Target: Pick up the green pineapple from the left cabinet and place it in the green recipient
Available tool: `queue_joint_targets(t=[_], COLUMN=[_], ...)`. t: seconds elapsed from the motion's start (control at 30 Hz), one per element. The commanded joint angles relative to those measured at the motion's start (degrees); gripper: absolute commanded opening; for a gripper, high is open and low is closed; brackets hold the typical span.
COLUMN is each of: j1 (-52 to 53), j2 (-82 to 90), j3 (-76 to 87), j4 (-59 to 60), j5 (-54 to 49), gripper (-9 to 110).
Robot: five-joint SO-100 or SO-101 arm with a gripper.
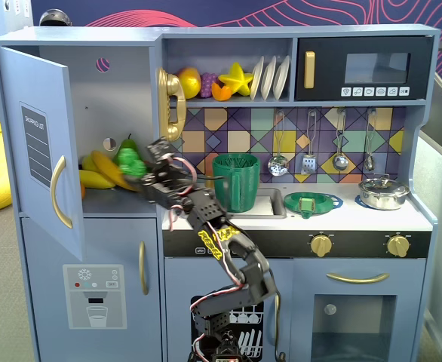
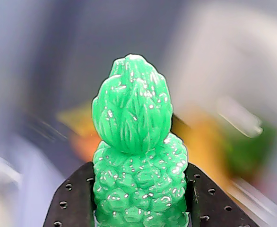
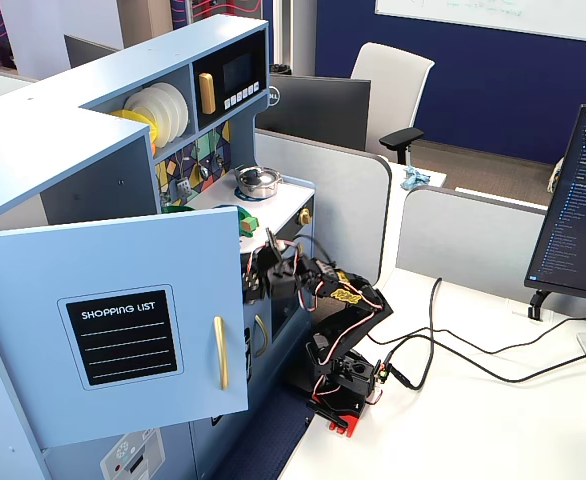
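- Green pineapple (image 1: 130, 161) sits clamped in the gripper (image 1: 136, 165) at the left cabinet (image 1: 36, 136) opening, beside bananas (image 1: 104, 174); green recipient (image 1: 235, 181) stands well right, in a fixed view.
- Wrist view: black fingers (image 2: 72, 201) pinch the pineapple's bumpy body, crown up.
- In a fixed view, the open door (image 3: 123, 330) hides the fruit.

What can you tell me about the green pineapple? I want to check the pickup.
The green pineapple is a small, glossy, all-green plastic toy with a bumpy body and a leafy crown pointing up in the wrist view. The pincer is shut on its lower body, one black perforated finger on each side. In a fixed view it hangs at the open cabinet, in front of the bananas.
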Motion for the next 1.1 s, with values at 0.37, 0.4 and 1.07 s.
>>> queue_joint_targets(t=[0.37,0.4,1.07], j1=[41.2,42.0,44.4], j2=[-14.2,-16.8,-45.1], j3=[-19.7,-21.7,-38.1], j4=[-3.3,-4.2,-10.2], j5=[14.9,14.5,10.0], gripper=[0,0,0])
